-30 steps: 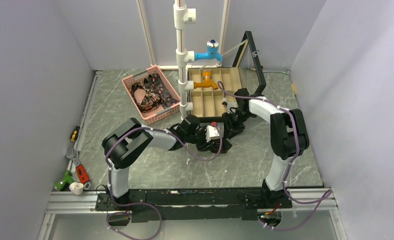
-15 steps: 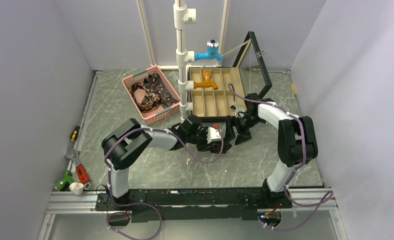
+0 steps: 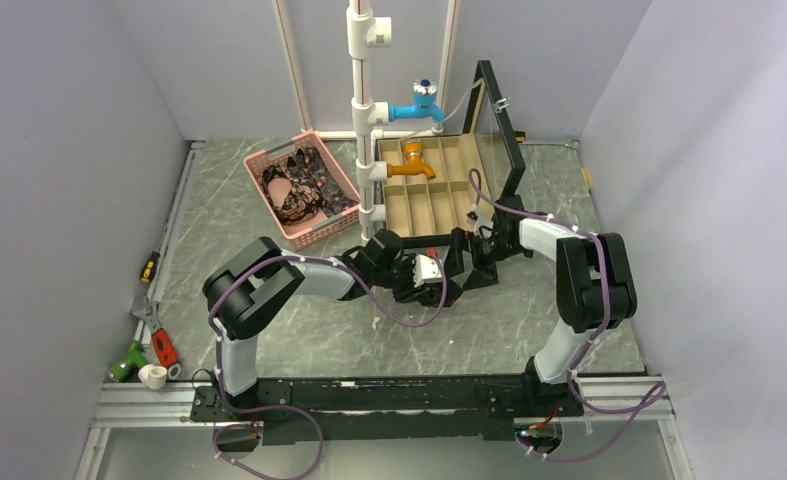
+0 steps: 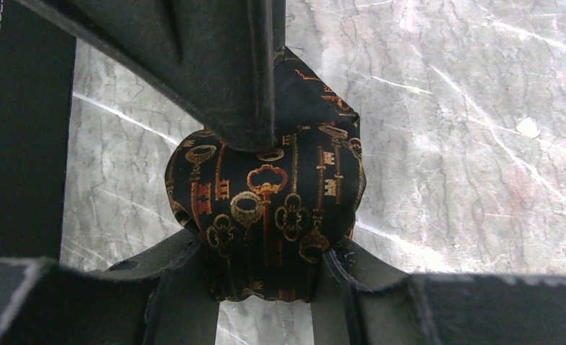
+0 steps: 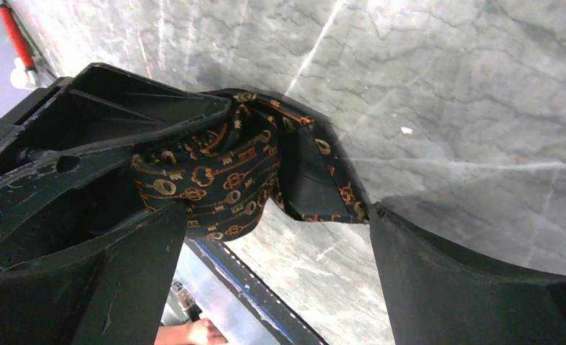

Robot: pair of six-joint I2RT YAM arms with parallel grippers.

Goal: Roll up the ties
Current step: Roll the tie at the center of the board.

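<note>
A tie (image 4: 265, 208), black with gold and orange keys, is wound into a tight roll just above the marble tabletop. My left gripper (image 4: 265, 269) is shut on the roll, one finger on each side. In the right wrist view the same roll (image 5: 215, 180) sits in the left gripper's fingers (image 5: 85, 180), with a loose folded tail (image 5: 316, 180) hanging beside it. My right gripper (image 5: 276, 237) is open wide, its fingers straddling the tie without pinching it. From above, both grippers (image 3: 439, 282) (image 3: 472, 262) meet at the table's centre. More ties (image 3: 304, 180) lie in the pink basket (image 3: 319, 232).
A wooden compartment box (image 3: 439, 190) with its black lid (image 3: 499, 110) raised stands behind the grippers. A white pipe stand (image 3: 364, 120) with blue and orange taps rises between box and basket. Hand tools (image 3: 154, 340) lie at the left edge. A person's hand (image 5: 186, 334) shows beyond the table edge.
My right gripper has opened, letting go of the tie, and its arm has shifted right. The box lid has swung more upright. The left gripper still holds the roll.
</note>
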